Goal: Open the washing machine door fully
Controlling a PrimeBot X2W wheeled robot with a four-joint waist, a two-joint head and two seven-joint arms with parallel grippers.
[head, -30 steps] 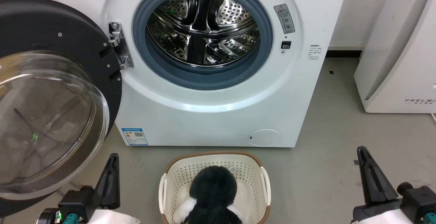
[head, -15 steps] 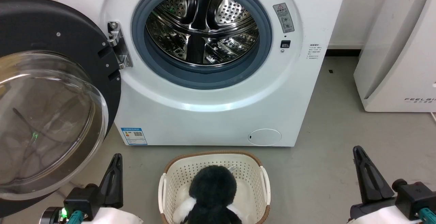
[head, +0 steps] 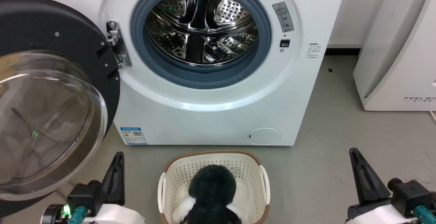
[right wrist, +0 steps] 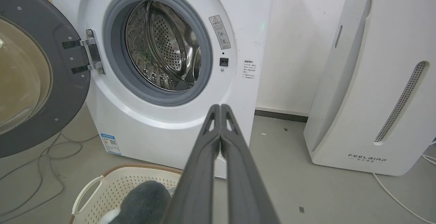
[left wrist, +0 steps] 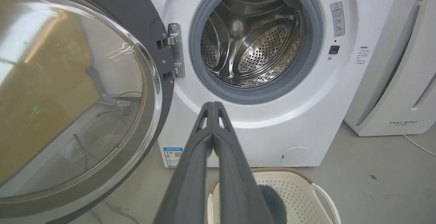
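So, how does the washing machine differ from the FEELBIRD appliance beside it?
The washing machine stands open, its door swung aside, showing a grey gasket and steel drum; the FEELBIRD appliance has a closed front with slanted slots. The washing machine bears a blue label sticker low down; the appliance bears grey lettering. Both are white and stand on the grey floor.

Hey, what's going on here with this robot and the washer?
A two-armed robot faces a white washing machine. The washing machine door stands swung wide open on its hinge at the robot's left, exposing the steel drum. Neither arm touches it: the left gripper and right gripper sit low, shut and holding nothing. On the floor between them is a basket with a dark plush toy inside.
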